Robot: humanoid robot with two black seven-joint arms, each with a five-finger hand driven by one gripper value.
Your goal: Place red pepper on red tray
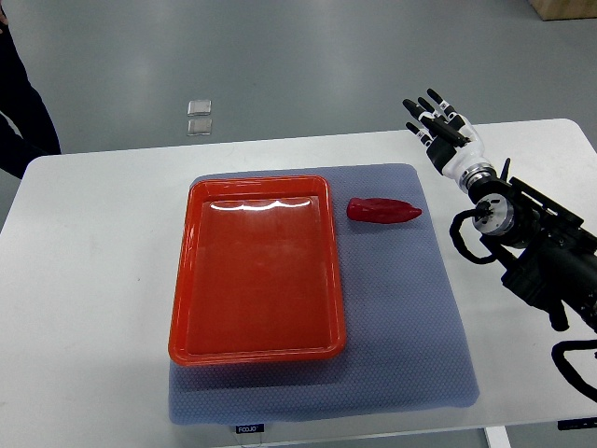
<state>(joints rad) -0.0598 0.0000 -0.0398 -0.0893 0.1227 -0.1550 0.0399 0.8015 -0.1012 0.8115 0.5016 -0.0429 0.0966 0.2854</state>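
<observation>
A red pepper lies on the grey mat, just right of the red tray's upper right corner, its tip pointing right. The red tray sits on the mat with nothing in it. My right hand hovers over the table's far right part, up and to the right of the pepper, fingers spread and holding nothing. Its arm comes in from the right edge. No left arm shows.
The grey mat lies on a white table. A person's dark sleeve shows at the upper left edge. Two small clear squares lie on the floor beyond the table.
</observation>
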